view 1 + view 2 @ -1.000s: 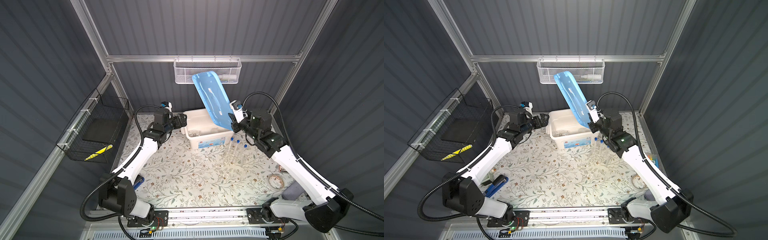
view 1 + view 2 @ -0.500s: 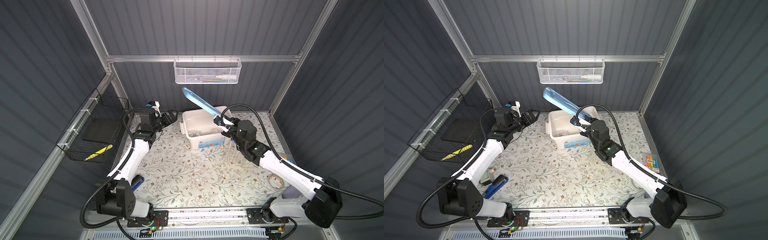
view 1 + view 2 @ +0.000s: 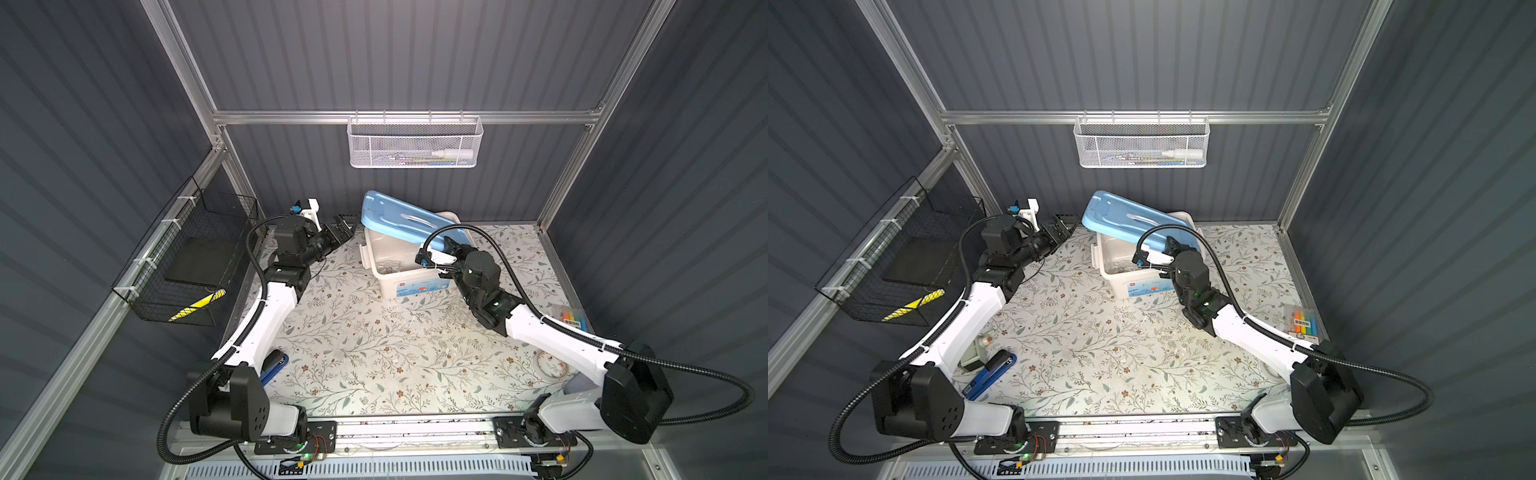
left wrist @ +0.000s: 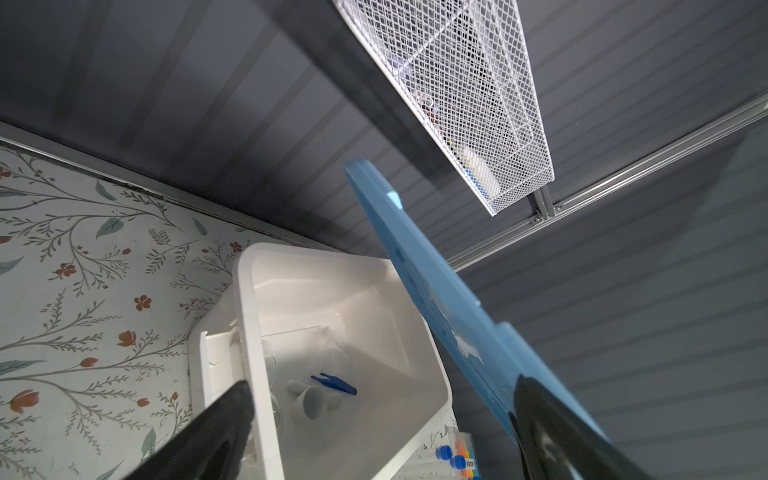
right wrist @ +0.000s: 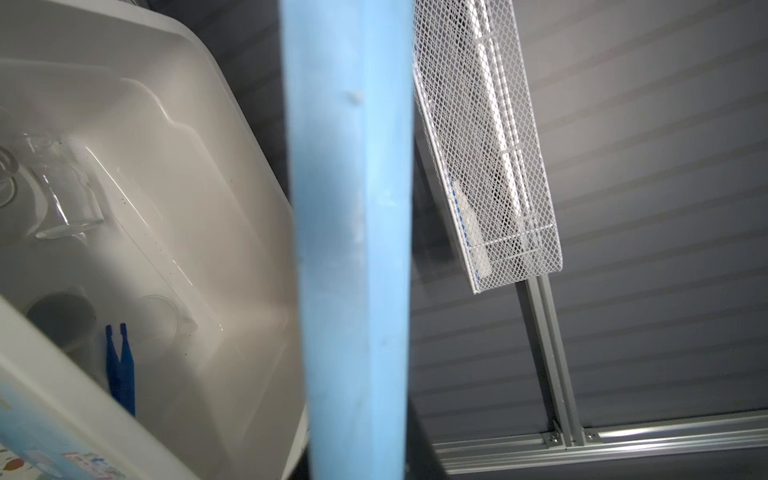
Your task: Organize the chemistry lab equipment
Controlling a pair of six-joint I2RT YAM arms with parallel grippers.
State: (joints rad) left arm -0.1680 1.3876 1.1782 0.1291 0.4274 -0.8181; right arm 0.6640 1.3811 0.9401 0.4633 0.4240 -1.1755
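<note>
A white storage box (image 3: pixel 415 286) (image 3: pixel 1133 286) stands at the back of the table. A blue lid (image 3: pixel 399 220) (image 3: pixel 1121 216) lies tilted across its top. My right gripper (image 3: pixel 446 245) (image 3: pixel 1169 243) is shut on the lid's near right edge. In the right wrist view the lid's edge (image 5: pixel 353 249) fills the middle. Inside the box lie blue tweezers (image 4: pixel 334 383) (image 5: pixel 120 365), a small white bowl (image 4: pixel 309 403) and a clear glass vessel (image 5: pixel 62 199). Blue-capped test tubes (image 4: pixel 451 455) stand just in front of the box. My left gripper (image 3: pixel 343 226) (image 4: pixel 384 395) is open and empty, left of the box.
A white mesh basket (image 3: pixel 415 145) hangs on the back wall and a black wire basket (image 3: pixel 187 257) on the left wall. A blue-black stapler (image 3: pixel 990 372) lies front left. A marker pack (image 3: pixel 1304 322) and a tape roll (image 3: pixel 548 365) lie right.
My right gripper has swung the blue lid down from steeply upright to lying tilted over the box. My left gripper has drawn back a little to the left, still open.
</note>
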